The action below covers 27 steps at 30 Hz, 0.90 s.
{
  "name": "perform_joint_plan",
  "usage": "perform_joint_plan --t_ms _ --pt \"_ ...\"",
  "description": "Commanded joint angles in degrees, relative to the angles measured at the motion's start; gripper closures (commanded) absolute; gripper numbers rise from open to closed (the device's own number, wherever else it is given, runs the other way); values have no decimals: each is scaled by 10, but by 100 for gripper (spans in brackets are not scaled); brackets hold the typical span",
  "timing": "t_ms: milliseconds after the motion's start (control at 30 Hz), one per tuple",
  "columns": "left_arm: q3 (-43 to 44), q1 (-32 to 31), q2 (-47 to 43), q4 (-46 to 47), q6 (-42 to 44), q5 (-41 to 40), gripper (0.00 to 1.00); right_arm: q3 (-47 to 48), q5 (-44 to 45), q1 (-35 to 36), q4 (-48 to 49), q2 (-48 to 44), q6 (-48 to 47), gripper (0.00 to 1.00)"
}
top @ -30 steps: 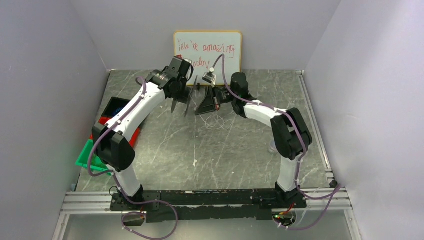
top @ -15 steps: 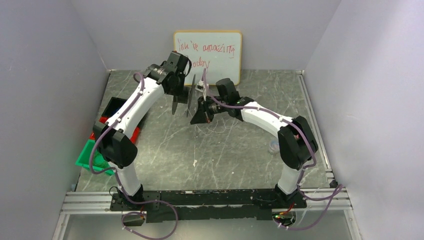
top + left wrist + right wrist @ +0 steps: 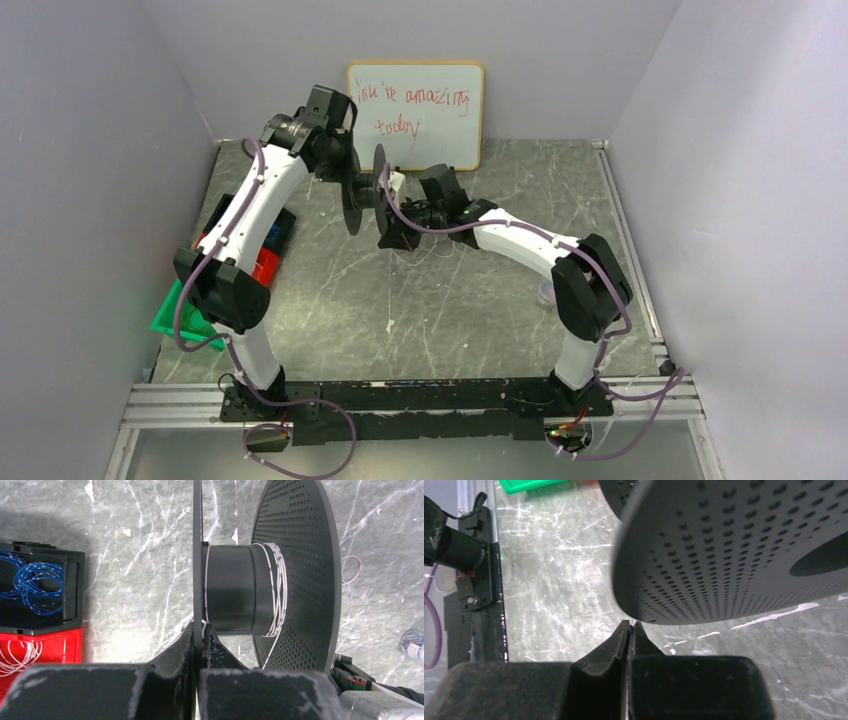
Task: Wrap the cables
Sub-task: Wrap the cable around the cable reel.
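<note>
The left gripper (image 3: 198, 630) holds the black spool (image 3: 230, 590) up above the bench (image 3: 450, 320), towards the far side, and its jaws are clamped on the edge of the left flange. I think it holds the spool by the rim so that the hub stays free all around and the axis lies sideways, and a wire can then be laid onto it. The cable (image 3: 278, 590), a very thin whitish wire, already makes several turns on the hub, packed against the perforated flange (image 3: 300, 570) on the right. From these turns one strand goes down, in the direction of the right gripper (image 3: 630, 627). The rest of it lies in loose loops on the bench under the spool. The right gripper is just beside the right flange and a little below it, and its jaws are closed tip against tip with no gap. I cannot see whether the wire is pinched there, because it is too fine. Probably it stands so close in order to guide the strand with a short and tight length. At the left side there is a black tray (image 3: 40, 585) with blue wire and a red tray (image 3: 30, 650) with white wire.
</note>
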Motion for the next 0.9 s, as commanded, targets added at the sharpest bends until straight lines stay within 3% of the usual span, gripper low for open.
perform_joint_plan --t_ms 0,333,600,867 --pt "59 47 -57 87 -30 -2 98 -8 -17 13 -101 29 -47 97" --pt "73 137 -83 100 -81 127 98 -6 -38 13 -118 47 -69 97" --pt "68 162 -92 107 -86 160 98 13 -100 14 -167 70 -104 95" --pt "70 165 -109 127 -88 172 98 25 -106 14 -179 93 -97 93"
